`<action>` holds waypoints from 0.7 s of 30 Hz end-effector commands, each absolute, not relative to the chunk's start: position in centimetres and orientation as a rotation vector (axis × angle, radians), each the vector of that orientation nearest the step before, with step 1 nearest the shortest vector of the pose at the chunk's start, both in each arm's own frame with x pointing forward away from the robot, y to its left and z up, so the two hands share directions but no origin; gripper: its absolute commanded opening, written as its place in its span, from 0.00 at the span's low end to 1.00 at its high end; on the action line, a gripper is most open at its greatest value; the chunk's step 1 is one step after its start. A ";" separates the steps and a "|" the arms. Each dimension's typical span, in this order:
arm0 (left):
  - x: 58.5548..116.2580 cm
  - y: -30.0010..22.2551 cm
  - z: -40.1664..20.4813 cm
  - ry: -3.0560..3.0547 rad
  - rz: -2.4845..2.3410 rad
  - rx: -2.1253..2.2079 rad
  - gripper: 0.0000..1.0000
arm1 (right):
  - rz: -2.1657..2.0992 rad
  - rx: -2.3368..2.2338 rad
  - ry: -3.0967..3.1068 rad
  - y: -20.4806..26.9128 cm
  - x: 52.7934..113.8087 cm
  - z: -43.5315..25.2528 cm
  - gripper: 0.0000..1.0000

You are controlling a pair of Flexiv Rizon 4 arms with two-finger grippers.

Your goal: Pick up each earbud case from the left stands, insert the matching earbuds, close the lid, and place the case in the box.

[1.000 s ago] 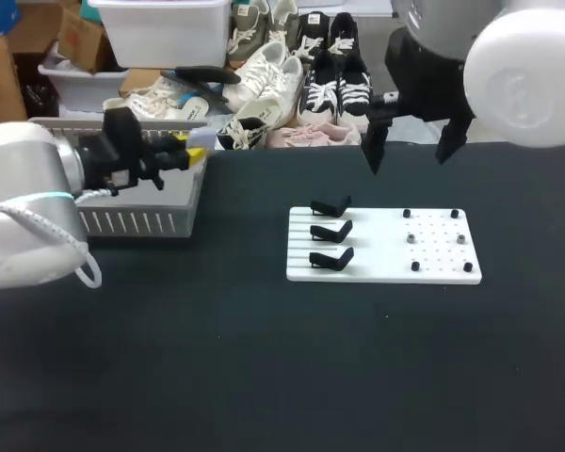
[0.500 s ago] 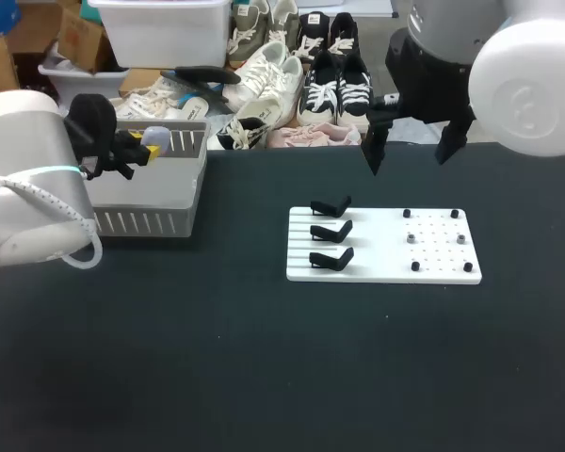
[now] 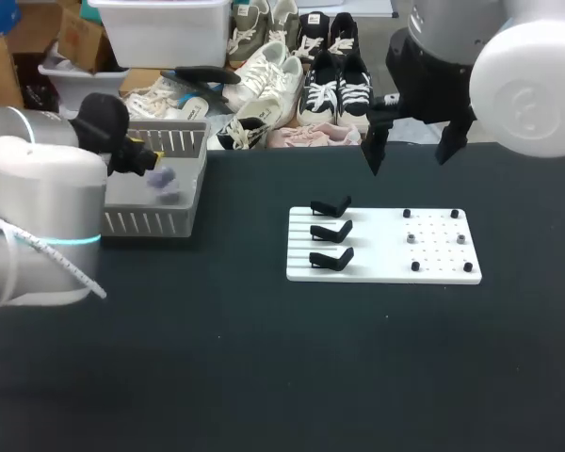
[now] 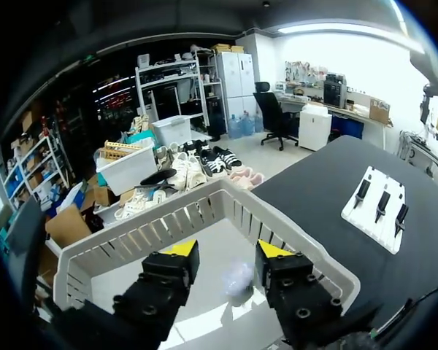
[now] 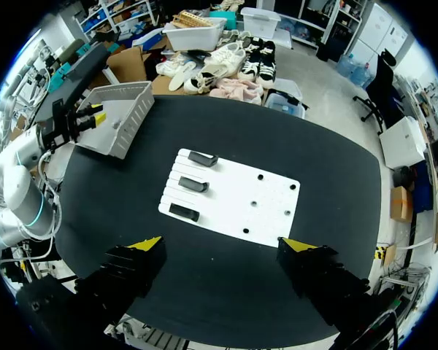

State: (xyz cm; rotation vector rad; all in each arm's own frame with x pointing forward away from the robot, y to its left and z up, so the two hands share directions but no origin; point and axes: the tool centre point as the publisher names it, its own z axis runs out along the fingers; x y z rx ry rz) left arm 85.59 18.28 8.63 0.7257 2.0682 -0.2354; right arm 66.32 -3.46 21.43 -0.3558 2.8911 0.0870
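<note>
My left gripper (image 3: 149, 158) hangs over the grey basket (image 3: 151, 221) at the table's back left. Its fingers stand open. A pale bluish earbud case (image 3: 162, 181), blurred, is just below them inside the basket. In the left wrist view the case (image 4: 238, 277) shows loose between and beyond the yellow tips of the left gripper (image 4: 226, 249), over the basket (image 4: 226, 204) floor, touching neither finger. My right gripper (image 3: 412, 146) is open and empty, high behind the white board (image 3: 443, 273). The three black stands (image 3: 331, 232) on the board's left hold nothing. In the right wrist view the right gripper (image 5: 223, 244) frames the board (image 5: 270, 211).
The board's right part carries several small black and grey pegs (image 3: 435, 238). Dark tabletop (image 3: 264, 358) stretches in front of the board and the basket. The basket (image 5: 117, 109) stands at the table's back edge.
My left arm carried the case back over the basket, then its fingers opened and let the case go; it is dropping inside. The right arm has kept still.
</note>
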 end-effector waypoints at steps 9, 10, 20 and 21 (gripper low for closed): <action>81.8 17.7 10.8 1.937 -0.139 0.596 1.00 | 0.085 -0.349 2.883 -3.5 66.0 21.4 1.00; 81.6 17.5 11.0 1.923 -0.146 0.608 1.00 | 0.085 -0.349 2.883 -3.5 66.0 21.4 1.00; 79.3 15.5 13.9 1.800 -0.212 0.615 1.00 | 0.085 -0.349 2.883 -3.5 66.0 21.4 1.00; 79.3 15.5 13.9 1.800 -0.212 0.615 1.00 | 0.085 -0.349 2.883 -3.5 66.0 21.4 1.00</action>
